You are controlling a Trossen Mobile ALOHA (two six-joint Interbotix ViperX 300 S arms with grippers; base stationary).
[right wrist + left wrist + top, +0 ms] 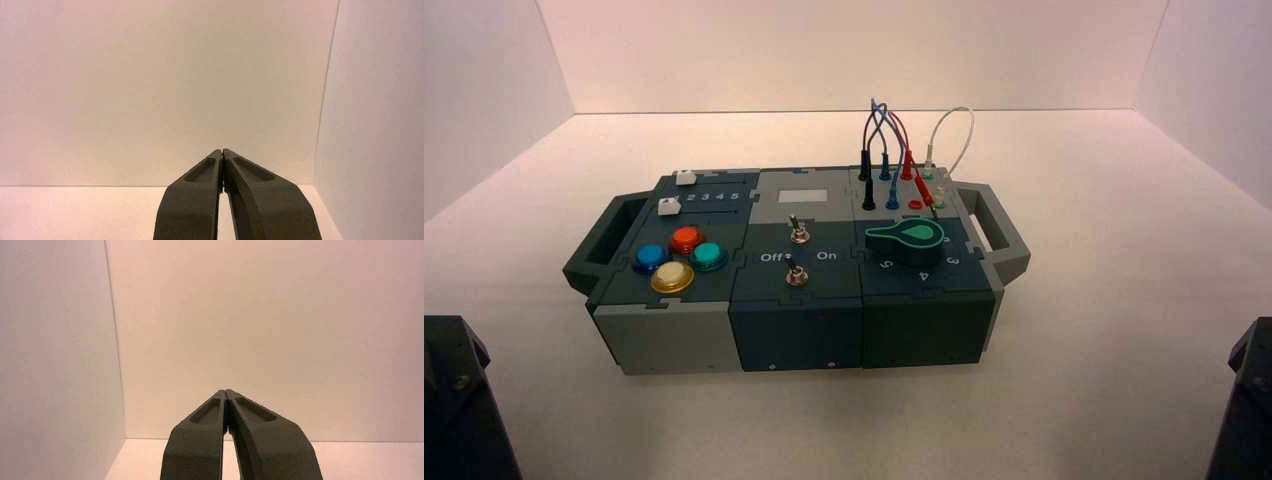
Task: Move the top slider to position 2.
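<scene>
Reaching the top slider [686, 178], a white knob at the box's ten o'clock, beyond its white twin [669, 206], is judged the step in hand. The left hand [225, 391] is parked, fingertips together, gripping nothing; the right hand [222, 151], likewise closed and empty, is idle at five o'clock. The knob should be straddled squarely from above and drawn gently toward three o'clock, to the printed "2" [691, 198], with the twin left unbrushed.
</scene>
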